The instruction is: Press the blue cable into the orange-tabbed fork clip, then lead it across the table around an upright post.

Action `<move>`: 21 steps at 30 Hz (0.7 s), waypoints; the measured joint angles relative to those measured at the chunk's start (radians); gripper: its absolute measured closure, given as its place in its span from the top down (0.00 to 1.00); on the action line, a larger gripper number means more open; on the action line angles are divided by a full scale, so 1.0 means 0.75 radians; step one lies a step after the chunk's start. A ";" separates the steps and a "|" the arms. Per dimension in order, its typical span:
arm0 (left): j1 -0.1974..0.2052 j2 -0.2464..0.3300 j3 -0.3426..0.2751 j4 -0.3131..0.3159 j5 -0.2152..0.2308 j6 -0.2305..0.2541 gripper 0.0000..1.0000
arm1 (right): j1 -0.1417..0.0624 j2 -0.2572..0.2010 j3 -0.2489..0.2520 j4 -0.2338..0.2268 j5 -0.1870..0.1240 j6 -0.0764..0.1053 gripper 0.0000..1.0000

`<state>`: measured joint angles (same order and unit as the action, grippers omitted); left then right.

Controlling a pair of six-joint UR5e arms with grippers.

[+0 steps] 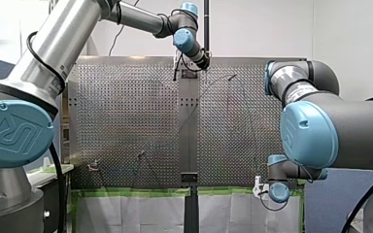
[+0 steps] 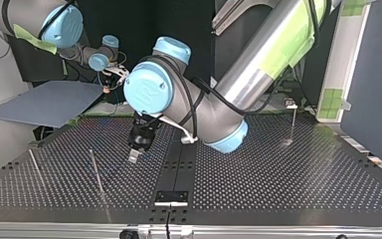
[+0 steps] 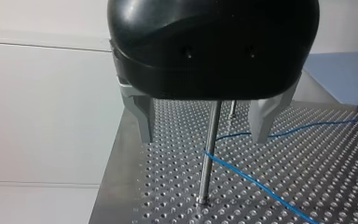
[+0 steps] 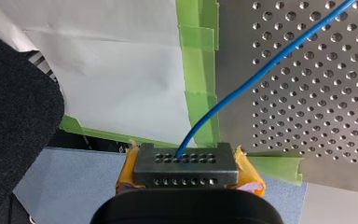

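The blue cable lies on the perforated worktop and bends close at the upright post. My left pincer stands over this post with its metal fingers spread, one on each side of it, holding nothing. In the top view my left arm reaches down steeply past the middle, but the cable cannot be read there. The right wrist view shows my right pincer, well apart from the post, pinching the cable between its yellow pads.

Silver arms, blue joint caps
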<state>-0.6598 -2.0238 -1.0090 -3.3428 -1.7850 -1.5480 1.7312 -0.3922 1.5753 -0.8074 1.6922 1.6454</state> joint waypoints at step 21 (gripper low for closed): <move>-0.003 0.116 -0.135 0.094 0.036 -0.098 1.00 | 0.002 -0.001 -0.002 0.007 -0.002 -0.018 0.00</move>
<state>-0.6617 -1.9371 -1.1103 -3.2721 -1.7583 -1.6213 1.7326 -0.3930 1.5735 -0.8025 1.6911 1.6322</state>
